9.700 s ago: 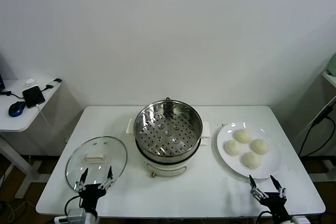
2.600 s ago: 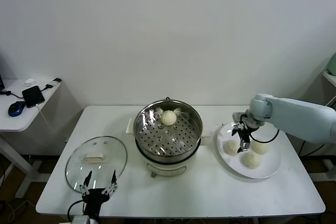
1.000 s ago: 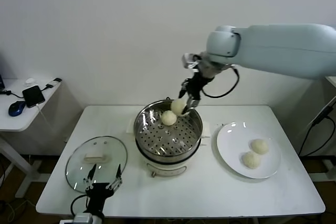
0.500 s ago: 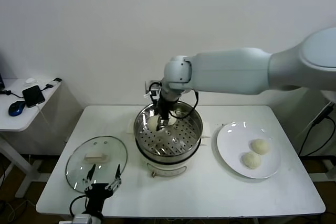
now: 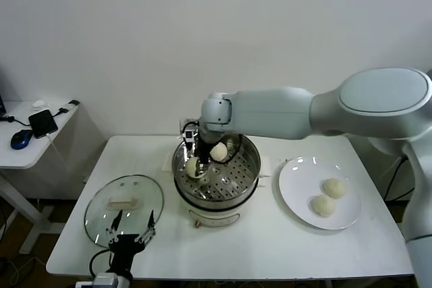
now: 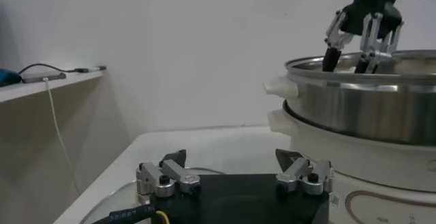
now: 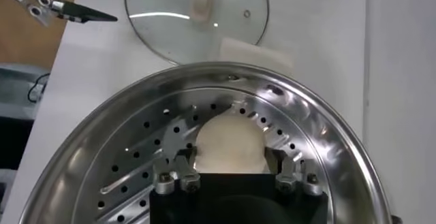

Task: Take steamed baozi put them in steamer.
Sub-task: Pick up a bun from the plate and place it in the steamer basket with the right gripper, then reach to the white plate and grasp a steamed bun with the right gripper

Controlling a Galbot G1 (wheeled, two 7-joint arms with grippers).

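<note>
The steamer [image 5: 251, 166] stands mid-table; it also shows in the right wrist view [image 7: 327, 137] and the left wrist view [image 6: 361, 103]. My right gripper [image 5: 195, 162] reaches down into its left side, opening around a cream baozi [image 5: 193, 167] that is at the perforated tray. In the right wrist view the fingers [image 7: 182, 167] flank this baozi [image 7: 228, 137]. A second baozi [image 5: 218, 151] lies at the back of the tray. Two more baozi [image 5: 333, 187] [image 5: 322, 205] sit on the white plate [image 5: 297, 180]. My left gripper [image 5: 128, 237] is open and idle near the table's front edge.
The glass lid [image 5: 101, 214] with a white handle lies flat left of the steamer, just beyond my left gripper [image 6: 233, 171]; it shows in the right wrist view [image 7: 170, 21] too. A side table [image 5: 27, 153] with a phone and mouse stands at far left.
My right gripper took a baozi from the plate, carried it left over the steamer and has lowered it into the steamer's left side. The plate went from four baozi to two.
</note>
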